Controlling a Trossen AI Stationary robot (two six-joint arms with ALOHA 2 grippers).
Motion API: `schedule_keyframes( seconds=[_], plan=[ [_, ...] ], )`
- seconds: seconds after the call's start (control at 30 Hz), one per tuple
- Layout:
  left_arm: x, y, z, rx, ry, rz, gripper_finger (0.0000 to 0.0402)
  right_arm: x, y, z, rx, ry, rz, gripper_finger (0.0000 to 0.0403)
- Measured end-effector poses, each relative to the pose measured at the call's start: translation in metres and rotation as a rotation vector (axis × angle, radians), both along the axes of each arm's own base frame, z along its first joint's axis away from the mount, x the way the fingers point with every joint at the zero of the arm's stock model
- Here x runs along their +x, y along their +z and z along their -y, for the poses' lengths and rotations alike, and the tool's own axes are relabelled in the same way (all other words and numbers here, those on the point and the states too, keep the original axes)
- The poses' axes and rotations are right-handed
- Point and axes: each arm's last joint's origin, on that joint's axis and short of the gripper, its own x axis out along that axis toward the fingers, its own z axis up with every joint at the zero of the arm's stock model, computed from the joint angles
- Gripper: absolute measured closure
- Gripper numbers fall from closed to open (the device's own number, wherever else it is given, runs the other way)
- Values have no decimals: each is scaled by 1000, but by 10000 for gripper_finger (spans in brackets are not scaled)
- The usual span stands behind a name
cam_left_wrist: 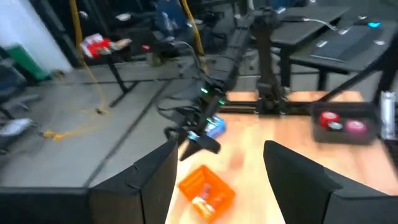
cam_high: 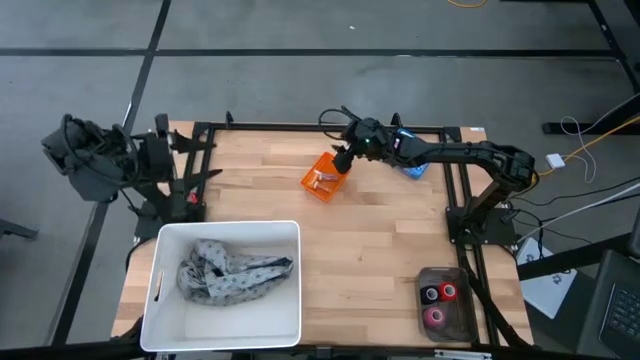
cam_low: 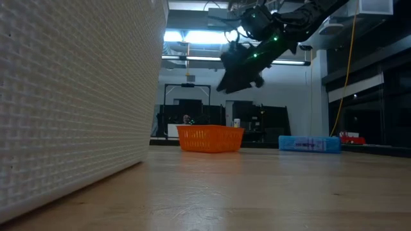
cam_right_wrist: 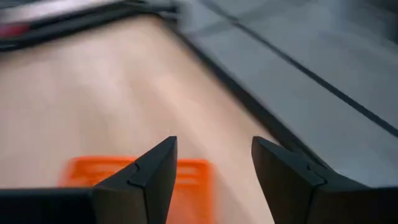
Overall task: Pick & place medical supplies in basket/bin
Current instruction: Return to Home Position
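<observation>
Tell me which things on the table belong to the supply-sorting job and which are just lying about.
Job:
- orange basket, with the right hand open and raised near it
- grey cloth in the white tub
- rolls in the dark bin
- left hand, open, raised at the left

Lying about:
- blue box, right of the basket

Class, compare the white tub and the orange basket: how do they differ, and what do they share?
The white tub is far bigger than the orange basket. The tub holds a grey patterned cloth; the basket holds small pale pieces. The tub sits left, the basket centrally, beneath the open right end effector. Both are open-topped, upright.
</observation>
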Motion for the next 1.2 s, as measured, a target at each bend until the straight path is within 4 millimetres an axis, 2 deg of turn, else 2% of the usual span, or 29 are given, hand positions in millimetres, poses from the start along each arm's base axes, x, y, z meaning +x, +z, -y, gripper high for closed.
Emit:
schedule_keyframes(
  seconds=[0.17, 0.27, 0.37, 0.47, 0.63, 0.77, 0.93, 1.0, 1.1, 1.2],
  plan=[
    [1, -7, 4, 108, -151, -117, 169, 13, 15, -18, -19, 522, 165, 194],
    [0, -14, 3, 102, -192, -103, 167, 6, 39, -27, -75, 703, 270, 194],
    [-2, -25, 5, 125, -329, -47, 167, -7, 68, -34, -119, 808, 379, 194],
    [-8, -45, 4, 153, -535, 35, 169, -21, 95, -48, -192, 852, 445, 194],
    [-32, -82, -13, 95, -630, 121, 167, -41, 118, -65, -258, 876, 468, 194],
    [-54, -113, -26, 20, -738, 191, 168, -48, 123, -74, -258, 900, 462, 194],
    [-62, -148, -31, 53, -759, 249, 168, -59, 118, -79, -319, 851, 501, 194],
    [-66, -167, -34, 62, -785, 201, 167, -72, 109, -82, -338, 877, 553, 194],
    [-81, -177, -45, 41, -790, 283, 168, -106, 93, -82, -372, 910, 669, 194],
    [-95, -192, -57, 58, -770, 337, 169, -139, 79, -86, -368, 827, 706, 194]
  ],
)
